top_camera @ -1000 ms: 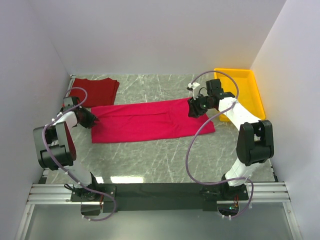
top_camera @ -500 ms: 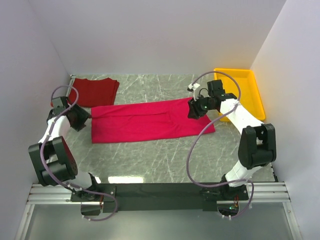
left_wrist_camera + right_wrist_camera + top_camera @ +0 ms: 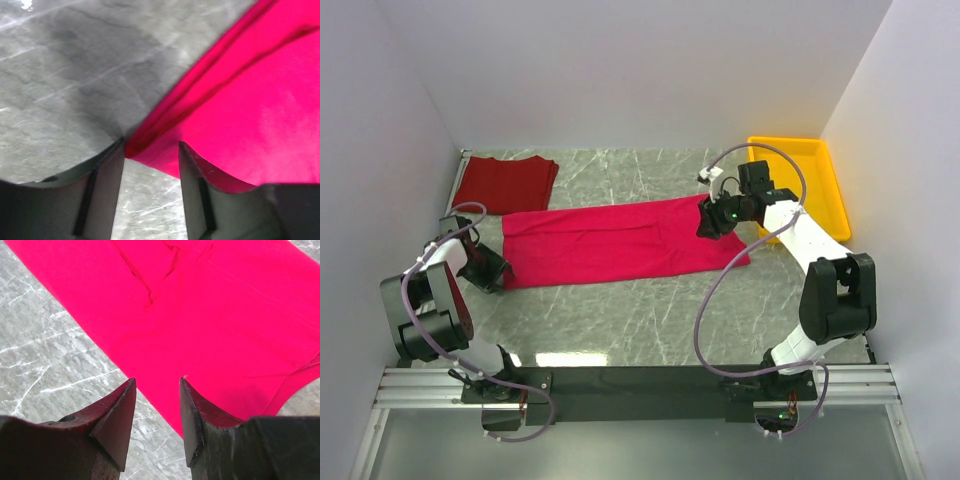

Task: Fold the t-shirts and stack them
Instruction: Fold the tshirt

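The crimson-pink t-shirt [image 3: 620,242] lies as a long folded strip across the middle of the table. The darker brick red t-shirt [image 3: 507,183] lies folded at the far left corner. My left gripper [image 3: 492,268] is open at the pink shirt's near left corner. In the left wrist view the gripper [image 3: 150,150] has that corner of the shirt [image 3: 250,100] between its fingertips, low over the table. My right gripper [image 3: 711,222] is open over the shirt's right end. In the right wrist view the gripper [image 3: 157,385] straddles the edge of the shirt [image 3: 200,315].
A yellow plastic tray [image 3: 823,185] stands at the far right, just beyond my right arm. White walls close the table on the left, back and right. The grey marble tabletop [image 3: 640,320] shows in front of the pink shirt.
My left gripper has moved from the pink shirt's far left edge, out to the left, then down to its near left corner. The right gripper has hardly moved.
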Available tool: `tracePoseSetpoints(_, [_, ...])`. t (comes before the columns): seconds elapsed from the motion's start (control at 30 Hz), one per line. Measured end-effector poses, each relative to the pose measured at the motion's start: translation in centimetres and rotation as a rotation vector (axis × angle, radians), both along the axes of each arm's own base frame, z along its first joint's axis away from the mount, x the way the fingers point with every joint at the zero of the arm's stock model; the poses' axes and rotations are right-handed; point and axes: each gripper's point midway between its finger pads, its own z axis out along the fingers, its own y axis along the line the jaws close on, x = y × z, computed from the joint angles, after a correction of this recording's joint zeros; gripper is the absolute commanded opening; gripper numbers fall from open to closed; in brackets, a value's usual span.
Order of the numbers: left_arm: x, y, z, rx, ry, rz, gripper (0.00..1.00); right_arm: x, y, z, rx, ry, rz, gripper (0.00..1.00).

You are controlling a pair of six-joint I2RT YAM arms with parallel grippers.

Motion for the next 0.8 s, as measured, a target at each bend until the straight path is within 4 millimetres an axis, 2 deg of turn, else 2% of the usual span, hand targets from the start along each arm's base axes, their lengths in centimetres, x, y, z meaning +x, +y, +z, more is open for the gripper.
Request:
tracePoseSetpoints(0.03, [-0.1,0.1,-0.2,0.003,0.012,0.005,0.45,0.0,0.0,0.0,0.002,0.0,-0.001,0.47])
tracePoseSetpoints(0.1, [-0.3,0.1,-0.5,0.0,0.028,0.014,0.41,0.1,-0.1,0.1,0.007,0.001,-0.005,0.47])
tracePoseSetpoints(0.33, [-0.5,0.1,-0.9,-0.007,0.049,0.034,0.07,0.0,-0.6,0.5,0.019,-0.012,-0.016,0.47])
tracePoseSetpoints(0.4, [-0.4,0.0,-0.8,-0.011,0.044,0.033,0.01,0.0,-0.8,0.7,0.023,-0.017,-0.019,0.47])
tracePoseSetpoints(0.6, [-1.2,-0.3,-0.7,-0.005,0.026,0.038,0.01,0.2,-1.3,1.1,0.026,-0.028,-0.031,0.47])
tracePoseSetpoints(0.8, [-4.3,-1.2,0.2,-0.012,0.099,0.077,0.01,0.2,-2.1,0.8,0.003,-0.031,-0.035,0.47])
